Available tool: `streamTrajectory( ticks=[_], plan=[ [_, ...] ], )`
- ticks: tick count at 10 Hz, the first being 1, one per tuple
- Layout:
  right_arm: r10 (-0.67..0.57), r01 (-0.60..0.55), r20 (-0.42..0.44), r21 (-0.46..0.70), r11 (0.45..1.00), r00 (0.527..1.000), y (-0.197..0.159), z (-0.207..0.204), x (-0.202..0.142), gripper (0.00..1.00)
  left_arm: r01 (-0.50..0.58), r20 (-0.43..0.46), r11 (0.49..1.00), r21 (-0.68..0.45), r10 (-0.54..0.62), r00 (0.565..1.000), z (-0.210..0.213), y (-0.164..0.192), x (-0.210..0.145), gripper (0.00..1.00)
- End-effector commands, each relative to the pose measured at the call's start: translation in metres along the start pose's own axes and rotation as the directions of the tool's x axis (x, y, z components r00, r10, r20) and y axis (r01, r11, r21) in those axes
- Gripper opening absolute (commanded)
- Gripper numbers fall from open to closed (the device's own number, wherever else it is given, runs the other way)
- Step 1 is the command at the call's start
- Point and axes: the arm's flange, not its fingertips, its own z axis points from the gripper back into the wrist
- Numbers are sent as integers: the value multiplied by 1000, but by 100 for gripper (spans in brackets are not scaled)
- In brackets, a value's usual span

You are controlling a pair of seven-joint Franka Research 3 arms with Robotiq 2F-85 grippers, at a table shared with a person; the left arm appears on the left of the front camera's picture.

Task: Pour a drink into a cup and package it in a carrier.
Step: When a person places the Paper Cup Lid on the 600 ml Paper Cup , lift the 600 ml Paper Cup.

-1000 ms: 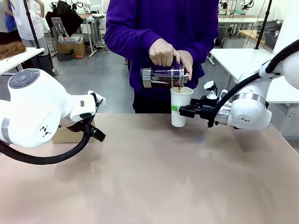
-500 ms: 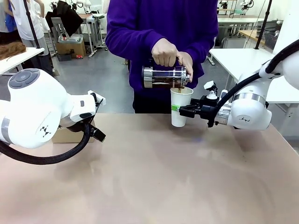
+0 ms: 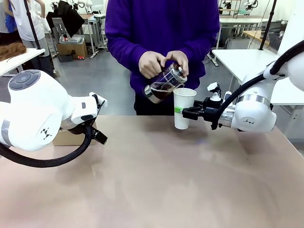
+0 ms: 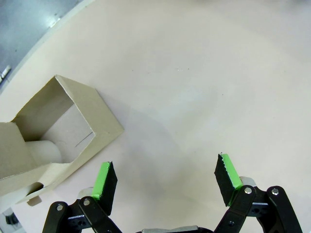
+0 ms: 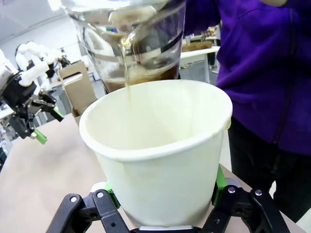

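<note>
We hold the cup upright with our right gripper, its green-padded fingers pinching the cup's sides about halfway up, the top open. Just above the cup's rim and a little to its left, the person's two hands tilt the glass pot, and a thin stream of the brown drink falls into the cup. Well to the cup's left, our left gripper hangs over the table with fingers spread wide, holding nothing, the cardboard carrier just beside it.
</note>
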Motion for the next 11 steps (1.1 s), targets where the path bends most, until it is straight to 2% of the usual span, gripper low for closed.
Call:
streamTrajectory(
  ticks=[1,11],
  plan=[
    [-1,1,2,-9,1000,1000,2,-2,3,80,0,1,1000,-2,0,1000,0,0,0,100],
    [-1,1,2,-9,1000,1000,2,-2,3,80,0,1,1000,-2,0,1000,0,0,0,100]
  ],
)
